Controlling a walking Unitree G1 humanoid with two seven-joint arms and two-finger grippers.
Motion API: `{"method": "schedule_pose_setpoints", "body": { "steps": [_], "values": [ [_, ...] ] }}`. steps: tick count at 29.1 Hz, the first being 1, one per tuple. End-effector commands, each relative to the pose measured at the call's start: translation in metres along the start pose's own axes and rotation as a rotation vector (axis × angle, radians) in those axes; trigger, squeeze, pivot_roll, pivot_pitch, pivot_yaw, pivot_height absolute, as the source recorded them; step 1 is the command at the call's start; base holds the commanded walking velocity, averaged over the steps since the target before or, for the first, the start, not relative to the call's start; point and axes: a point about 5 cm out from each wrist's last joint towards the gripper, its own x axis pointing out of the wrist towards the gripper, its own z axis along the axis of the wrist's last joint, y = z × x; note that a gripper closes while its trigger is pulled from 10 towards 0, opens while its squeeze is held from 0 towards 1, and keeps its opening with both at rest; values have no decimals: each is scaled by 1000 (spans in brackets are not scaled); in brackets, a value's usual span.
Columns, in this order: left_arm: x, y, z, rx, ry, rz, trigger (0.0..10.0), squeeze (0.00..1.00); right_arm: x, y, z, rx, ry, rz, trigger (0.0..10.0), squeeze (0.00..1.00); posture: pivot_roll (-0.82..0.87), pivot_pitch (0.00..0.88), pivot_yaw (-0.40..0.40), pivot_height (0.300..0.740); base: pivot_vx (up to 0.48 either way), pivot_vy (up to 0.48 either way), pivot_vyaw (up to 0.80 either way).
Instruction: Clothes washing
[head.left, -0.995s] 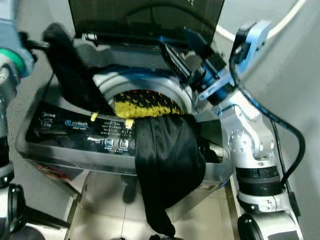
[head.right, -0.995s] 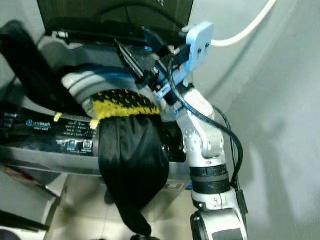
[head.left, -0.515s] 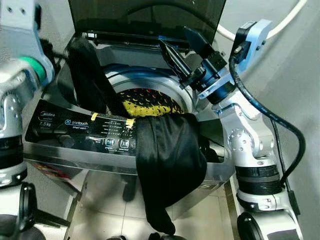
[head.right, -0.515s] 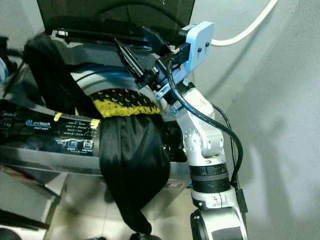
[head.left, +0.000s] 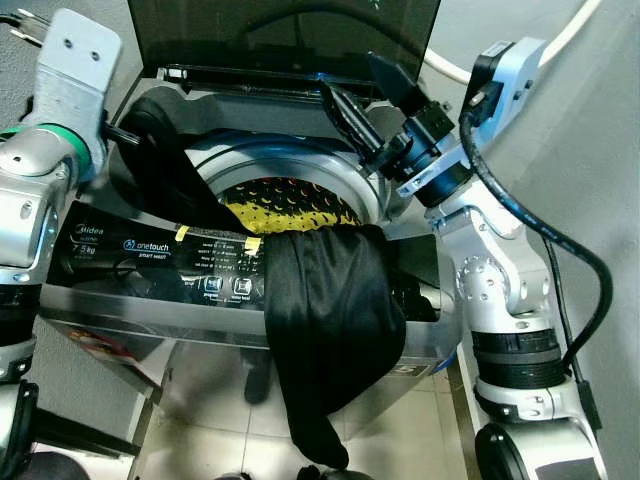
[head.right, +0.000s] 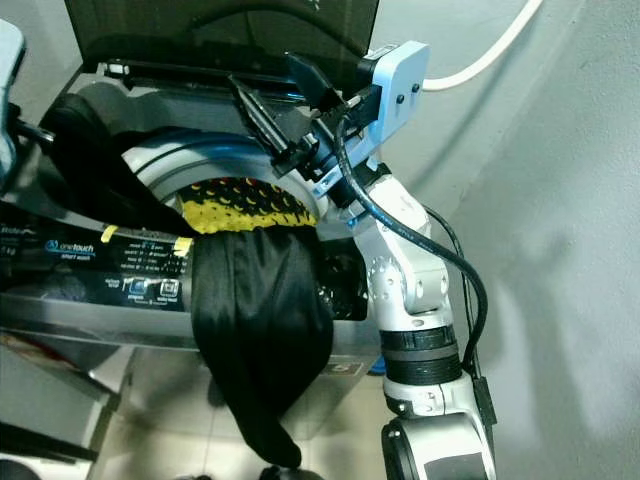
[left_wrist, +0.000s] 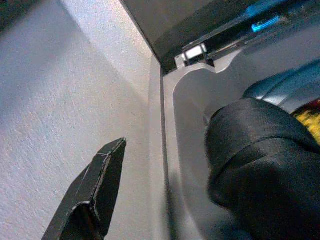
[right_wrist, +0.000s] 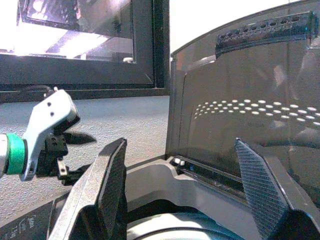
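A top-loading washing machine (head.left: 150, 300) stands with its dark lid (head.left: 280, 35) raised. A yellow and black garment (head.left: 285, 205) lies in the drum. A large black garment (head.left: 330, 320) hangs from the drum over the front panel toward the floor. A second black cloth (head.left: 165, 150) is bunched on the rim at the left rear. My left gripper (head.left: 128, 128) is right beside it and open. One finger (left_wrist: 100, 190) stands clear of the cloth (left_wrist: 260, 165), which hides the other. My right gripper (head.left: 355, 90) hovers open over the drum's right rear, holding nothing.
Grey walls close in on the machine's left (left_wrist: 60, 100) and right (head.right: 540, 250). A white hose (head.left: 560, 40) runs along the right wall. Tiled floor (head.left: 220, 420) lies in front of the machine. The control panel (head.left: 150, 250) faces me.
My left arm has swung in from the upper left and brought the black cloth down onto the machine's left rear rim. The right arm has stayed put.
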Motion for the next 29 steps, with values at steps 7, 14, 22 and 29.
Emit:
{"method": "schedule_pose_setpoints", "body": {
  "steps": [7,14,22,29],
  "values": [
    [-9,0,11,601,-106,111,10000,0,0,0,-2,4,5,3,10000,0,93,86,-1,740,0,0,0],
    [-13,2,6,644,-132,-23,10000,0,0,1,-2,5,4,4,10000,0,90,83,-1,740,0,0,0],
    [-39,-12,10,706,-239,-504,10000,0,1,0,-2,6,4,7,10000,0,93,81,-7,740,0,0,0],
    [-63,-9,24,722,-356,-764,10000,0,1,1,-1,6,4,9,10000,0,95,81,-8,740,0,0,0]
  ]
}}
